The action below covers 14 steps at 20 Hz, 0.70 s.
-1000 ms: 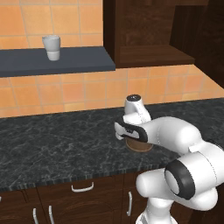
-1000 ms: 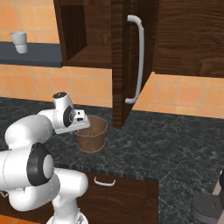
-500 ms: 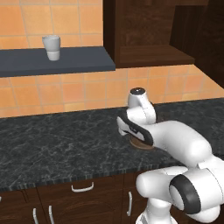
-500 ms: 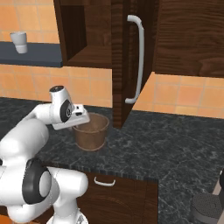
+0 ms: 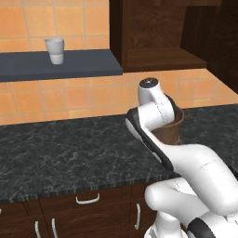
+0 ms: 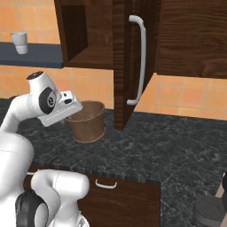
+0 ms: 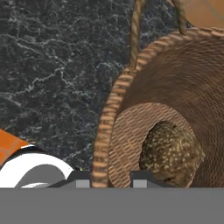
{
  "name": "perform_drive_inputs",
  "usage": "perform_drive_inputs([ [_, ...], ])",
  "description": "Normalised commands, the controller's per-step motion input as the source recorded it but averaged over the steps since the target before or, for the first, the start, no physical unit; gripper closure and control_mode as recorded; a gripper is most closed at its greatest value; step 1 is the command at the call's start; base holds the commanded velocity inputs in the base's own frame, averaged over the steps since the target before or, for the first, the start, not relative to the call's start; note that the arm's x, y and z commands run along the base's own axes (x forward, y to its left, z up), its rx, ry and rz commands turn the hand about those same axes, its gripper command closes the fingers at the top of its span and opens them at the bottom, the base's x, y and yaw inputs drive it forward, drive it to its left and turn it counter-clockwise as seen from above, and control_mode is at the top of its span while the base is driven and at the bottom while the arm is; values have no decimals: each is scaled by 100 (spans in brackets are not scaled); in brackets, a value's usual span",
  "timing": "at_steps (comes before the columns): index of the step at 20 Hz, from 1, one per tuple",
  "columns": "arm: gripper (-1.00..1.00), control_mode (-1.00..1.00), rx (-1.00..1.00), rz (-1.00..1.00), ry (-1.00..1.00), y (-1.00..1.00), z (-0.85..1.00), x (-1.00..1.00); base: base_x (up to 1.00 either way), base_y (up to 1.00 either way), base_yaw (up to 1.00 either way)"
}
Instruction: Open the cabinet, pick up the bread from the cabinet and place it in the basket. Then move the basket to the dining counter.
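Woven brown basket (image 7: 175,87), bread (image 7: 171,153) inside, sits on the black desk (image 5: 69,153) below the open cabinet (image 6: 133,26); my gripper (image 7: 111,178) straddles its near rim, so a one-sided lift could tip it.

So there's a white cup (image 5: 55,50) sitting upright on a dark grey shelf (image 5: 69,66) against the orange tiled wall (image 5: 46,100). Below that, a black speckled tabletop (image 5: 65,155), with low dark cabinets (image 5: 88,211) under it that have short curved silver handles (image 5: 88,200).
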Motion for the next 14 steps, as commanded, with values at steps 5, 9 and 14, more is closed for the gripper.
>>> perform_drive_inputs([
  [5,100,-100,0,18,-8,0,65,-89,0,0,0],
  [9,100,-100,8,9,-4,-5,64,-100,0,0,0],
  [14,100,-100,17,1,2,-6,73,-79,0,0,0],
])
